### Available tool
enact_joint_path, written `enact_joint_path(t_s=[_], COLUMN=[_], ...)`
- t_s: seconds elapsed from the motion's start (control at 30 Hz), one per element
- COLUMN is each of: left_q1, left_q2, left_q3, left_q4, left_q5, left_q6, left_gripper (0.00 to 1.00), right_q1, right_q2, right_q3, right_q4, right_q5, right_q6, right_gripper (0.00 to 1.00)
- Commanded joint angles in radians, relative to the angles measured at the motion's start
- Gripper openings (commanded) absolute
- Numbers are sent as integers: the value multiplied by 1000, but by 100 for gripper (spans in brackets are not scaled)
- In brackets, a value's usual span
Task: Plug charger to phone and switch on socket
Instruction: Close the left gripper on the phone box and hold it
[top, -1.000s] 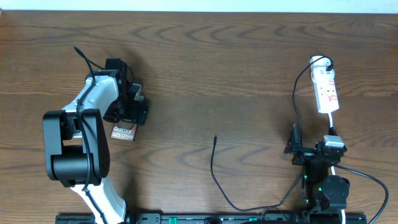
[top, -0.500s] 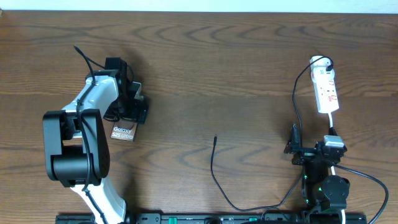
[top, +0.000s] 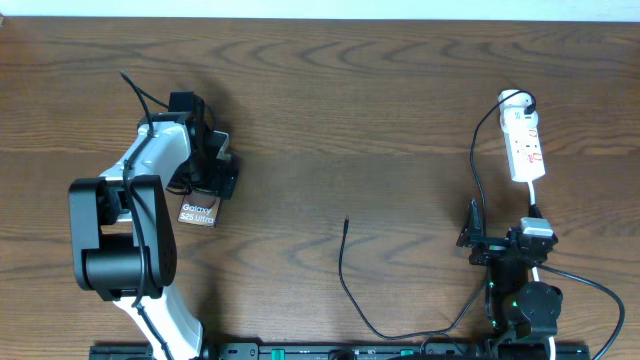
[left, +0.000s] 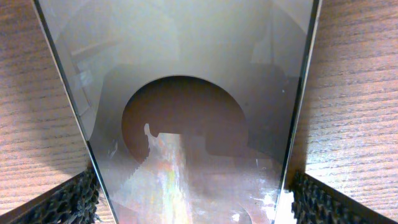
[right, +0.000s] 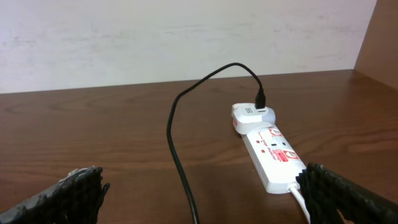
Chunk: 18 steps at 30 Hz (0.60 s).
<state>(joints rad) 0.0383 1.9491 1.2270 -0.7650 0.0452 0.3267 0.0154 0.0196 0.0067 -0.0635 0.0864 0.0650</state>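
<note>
Charger is laid loose at the table's near edge, plug tip free mid-table; right gripper is held high at right, fingers wide apart, nothing between; phone is laid flat at left, straddled by left gripper, pads at both edges, clamping cannot be told; socket is seen far right
</note>
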Motion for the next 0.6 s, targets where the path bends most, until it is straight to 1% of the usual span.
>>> enact_joint_path(t_s=[0.0,0.4,0.57], left_q1=[3,3,3], left_q2=[8,8,8], left_q3=[-15,-15,-15], left_q4=[5,4,4], left_q5=[-58,-57,-57], left_q6=[13,13,12], left_gripper=[93,92,88], right_q1=[5,5,5], right_q2=[0,0,0], right_q3=[-1,-1,-1], right_q4=[-4,-4,-4], right_q5=[8,8,8], right_q6=[9,8,8], right_gripper=[99,99,99])
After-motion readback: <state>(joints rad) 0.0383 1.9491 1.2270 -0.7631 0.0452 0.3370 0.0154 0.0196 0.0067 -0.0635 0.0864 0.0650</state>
